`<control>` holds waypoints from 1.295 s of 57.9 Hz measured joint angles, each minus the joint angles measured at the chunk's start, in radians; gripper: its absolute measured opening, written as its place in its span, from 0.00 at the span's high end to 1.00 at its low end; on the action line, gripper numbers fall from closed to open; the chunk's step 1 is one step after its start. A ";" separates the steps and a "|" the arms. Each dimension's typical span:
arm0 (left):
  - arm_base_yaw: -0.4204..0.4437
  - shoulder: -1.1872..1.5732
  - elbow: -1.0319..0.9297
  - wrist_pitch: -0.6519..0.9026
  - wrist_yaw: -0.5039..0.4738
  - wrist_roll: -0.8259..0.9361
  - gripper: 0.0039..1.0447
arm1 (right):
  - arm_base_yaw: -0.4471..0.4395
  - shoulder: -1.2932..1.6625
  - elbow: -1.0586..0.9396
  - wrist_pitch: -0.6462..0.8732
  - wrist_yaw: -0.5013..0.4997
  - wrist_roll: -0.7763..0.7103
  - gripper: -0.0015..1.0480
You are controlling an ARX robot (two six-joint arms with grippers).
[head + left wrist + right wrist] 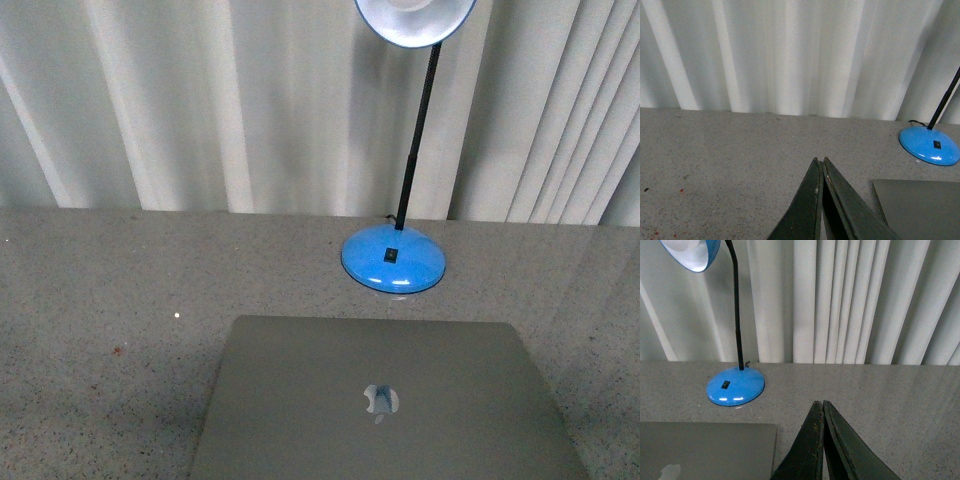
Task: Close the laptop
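Worktop [120, 280] of speckled grey stone fills the scene, white pleated curtains [200, 100] behind it. Lying flat on it near the robot is the thin grey-silver metal laptop [385, 400], lid down with its shiny apple logo facing up, so the closing looks done; what remains is probably only to keep both arms clear. Just beyond the lid stands a blue desk lamp [393, 258] with a black neck, apart from it and no obstacle. Left gripper [820, 165] and right gripper [820, 407] each have their jaws pressed together, empty, above the worktop on either side of the laptop.
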 joint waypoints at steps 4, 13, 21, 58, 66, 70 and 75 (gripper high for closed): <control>0.000 -0.048 0.000 -0.044 0.000 0.000 0.97 | 0.000 -0.046 0.000 -0.043 0.000 0.000 0.97; 0.000 -0.139 -0.001 -0.127 0.000 0.000 0.97 | 0.000 -0.139 0.000 -0.128 0.000 0.000 0.97; 0.000 -0.216 -0.001 -0.200 0.000 0.000 0.97 | 0.000 -0.207 0.000 -0.193 -0.001 0.000 0.97; 0.000 -0.462 -0.001 -0.443 0.000 0.000 0.97 | 0.000 -0.440 0.000 -0.422 -0.001 0.000 0.97; 0.000 -0.578 -0.001 -0.594 0.000 0.000 0.97 | 0.000 -0.588 0.000 -0.594 -0.002 0.000 0.97; 0.000 -0.633 -0.001 -0.625 0.000 0.000 0.97 | 0.000 -0.610 0.000 -0.596 -0.002 0.000 0.97; 0.000 -0.644 -0.001 -0.628 0.000 0.000 0.97 | 0.000 -0.610 0.000 -0.599 -0.002 0.000 0.97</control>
